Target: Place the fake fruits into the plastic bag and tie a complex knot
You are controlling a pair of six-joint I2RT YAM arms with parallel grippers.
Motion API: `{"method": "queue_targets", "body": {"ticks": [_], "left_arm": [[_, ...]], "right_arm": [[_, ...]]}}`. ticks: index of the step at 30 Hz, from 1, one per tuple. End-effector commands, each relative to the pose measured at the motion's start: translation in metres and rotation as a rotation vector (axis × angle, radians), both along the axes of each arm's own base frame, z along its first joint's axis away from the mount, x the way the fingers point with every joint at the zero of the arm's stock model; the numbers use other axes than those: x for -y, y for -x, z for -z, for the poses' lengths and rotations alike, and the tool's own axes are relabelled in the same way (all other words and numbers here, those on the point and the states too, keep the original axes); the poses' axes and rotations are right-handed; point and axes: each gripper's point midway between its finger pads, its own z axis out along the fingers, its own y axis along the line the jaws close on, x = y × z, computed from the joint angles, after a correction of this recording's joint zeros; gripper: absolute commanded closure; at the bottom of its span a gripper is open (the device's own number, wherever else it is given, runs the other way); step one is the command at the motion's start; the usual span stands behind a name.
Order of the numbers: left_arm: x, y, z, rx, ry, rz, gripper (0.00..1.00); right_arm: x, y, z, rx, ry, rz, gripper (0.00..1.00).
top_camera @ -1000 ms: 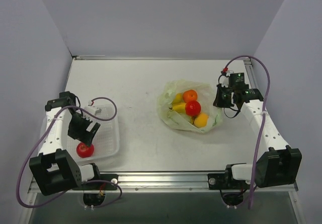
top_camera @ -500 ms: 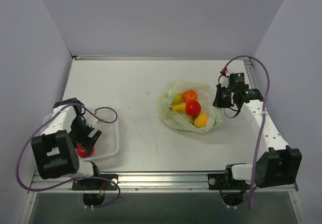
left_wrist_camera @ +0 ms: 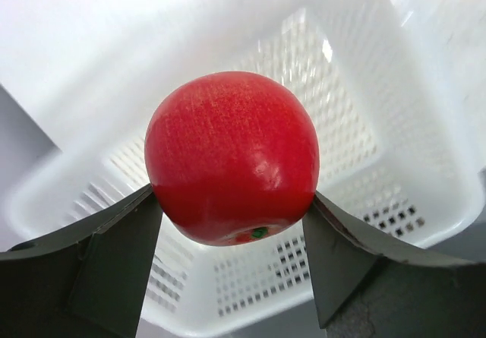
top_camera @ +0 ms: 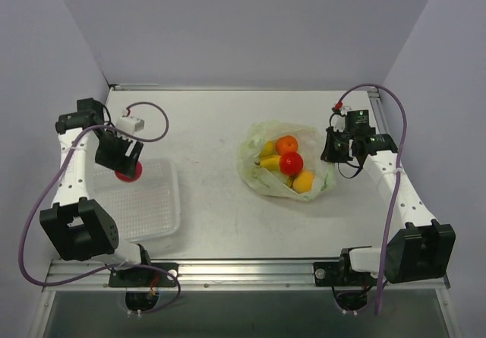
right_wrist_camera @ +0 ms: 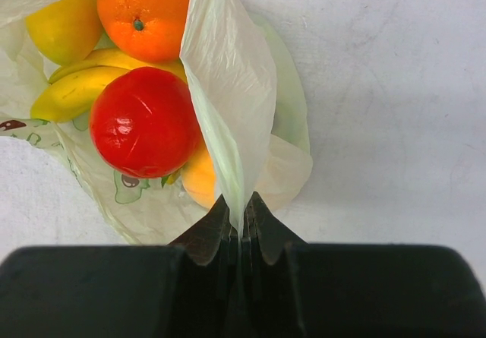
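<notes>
Clamped on the red apple (left_wrist_camera: 231,156), the left gripper (top_camera: 120,158) has lifted it from the white basket (top_camera: 156,220) by the left edge. It seems to be the last fruit. The right gripper (top_camera: 331,146) pinches the rim of the plastic bag (top_camera: 254,172).

Red apple (left_wrist_camera: 231,156), faintly streaked. White basket (left_wrist_camera: 364,163), patterned with small holes. Pale green bag (right_wrist_camera: 228,87) with small dark prints, holding an orange (right_wrist_camera: 144,7), yellow bananas (right_wrist_camera: 80,87) and a glossy red fruit (right_wrist_camera: 144,121). Off-white, scuffed surface (right_wrist_camera: 380,87).
</notes>
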Motion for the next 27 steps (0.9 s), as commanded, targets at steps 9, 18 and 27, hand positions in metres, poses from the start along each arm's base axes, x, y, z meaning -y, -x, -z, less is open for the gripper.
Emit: {"method": "queue_targets", "body": {"ticks": [9, 18, 27], "left_arm": [[0.253, -0.053, -0.166, 0.432, 0.526, 0.524, 0.45], [0.451, -0.040, -0.169, 0.640, 0.711, 0.831, 0.46], [0.529, -0.072, -0.117, 0.694, 0.727, 0.811, 0.47]], "right_arm": [[-0.010, 0.003, 0.002, -0.038, -0.053, -0.029, 1.00], [-0.012, -0.007, -0.008, -0.019, -0.074, -0.031, 1.00], [0.003, -0.022, -0.025, 0.031, -0.051, 0.035, 1.00]]}}
